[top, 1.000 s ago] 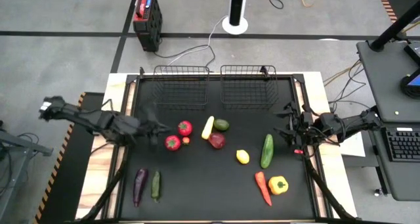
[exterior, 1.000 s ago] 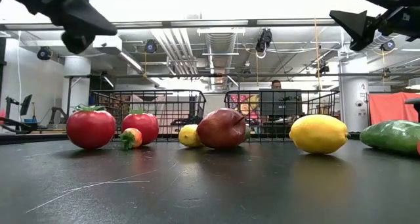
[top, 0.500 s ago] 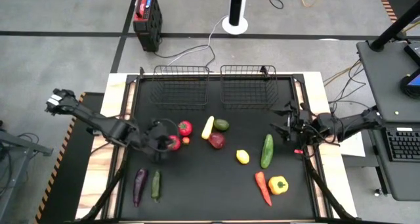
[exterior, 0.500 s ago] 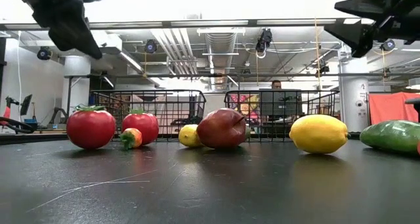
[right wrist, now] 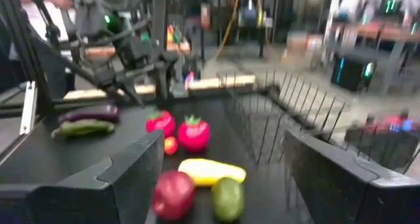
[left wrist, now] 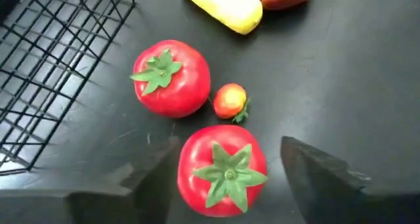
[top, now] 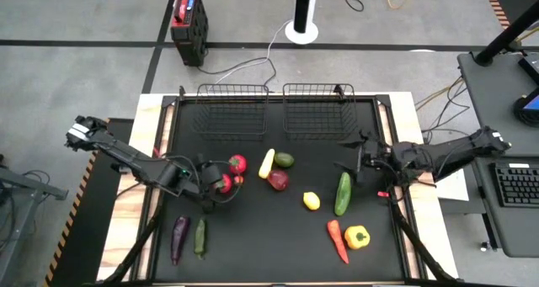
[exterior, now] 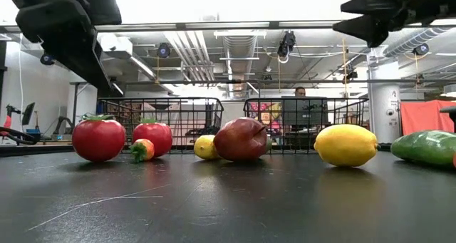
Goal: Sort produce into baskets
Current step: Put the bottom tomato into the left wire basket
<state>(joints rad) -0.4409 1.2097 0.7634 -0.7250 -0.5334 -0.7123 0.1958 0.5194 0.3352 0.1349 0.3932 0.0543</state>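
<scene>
Produce lies spread over the black table. My left gripper stands open over the nearer of two red tomatoes, one finger on either side and above it, as the low view shows my left gripper well above that tomato. The second tomato and a small red-orange fruit lie just beyond. My right gripper hovers open and level at the table's right, above the green cucumber's far end. Two black wire baskets stand at the far edge.
A yellow squash, avocado, red apple and lemon lie mid-table. A carrot and yellow pepper sit near right; an eggplant and small cucumber near left. A red-and-black box stands on the floor beyond.
My left gripper has gone down and toward the table's near right, tipping downward over the nearer tomato, and has opened. My right gripper has risen and reached toward the table's middle, staying open. No produce has moved.
</scene>
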